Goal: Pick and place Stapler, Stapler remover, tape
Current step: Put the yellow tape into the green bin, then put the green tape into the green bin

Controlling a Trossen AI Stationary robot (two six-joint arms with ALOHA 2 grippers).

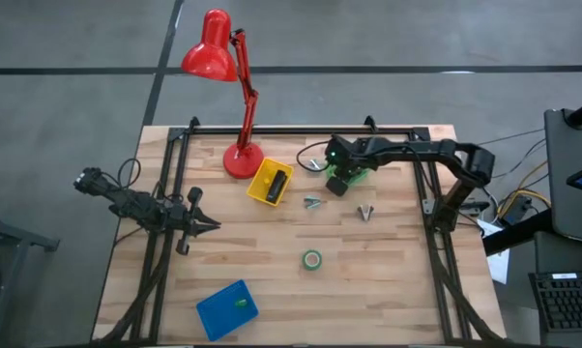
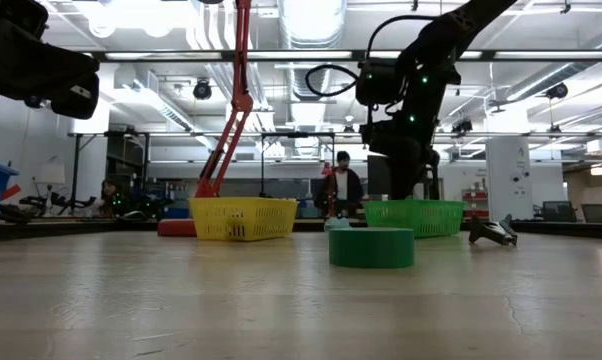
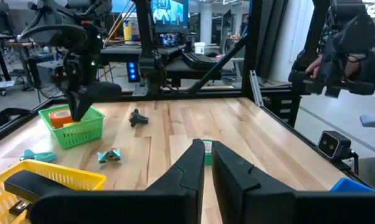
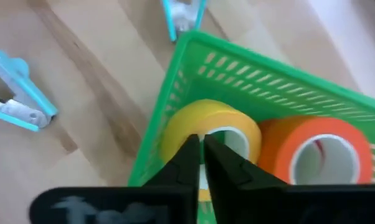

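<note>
1. Green basket (image 4: 262, 81) holds 1 yellow tape roll (image 4: 200, 127) and 1 orange tape roll (image 4: 312, 149), both with pale cores.
2. Green tape roll (image 1: 312, 259) lies on the light wooden table (image 1: 388, 280).
3. Yellow basket (image 1: 270, 183), blue bin (image 1: 226, 309).
4. Red lamp (image 1: 214, 48).
5. 2 teal staple removers (image 4: 16, 93).

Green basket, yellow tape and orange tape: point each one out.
green basket (image 4: 281, 74): right wrist view, on its mesh wall.
yellow tape (image 4: 194, 121): right wrist view, on its outer band.
orange tape (image 4: 287, 134): right wrist view, on its outer band.

No legible text, labels or nos. on anything in view.
</note>
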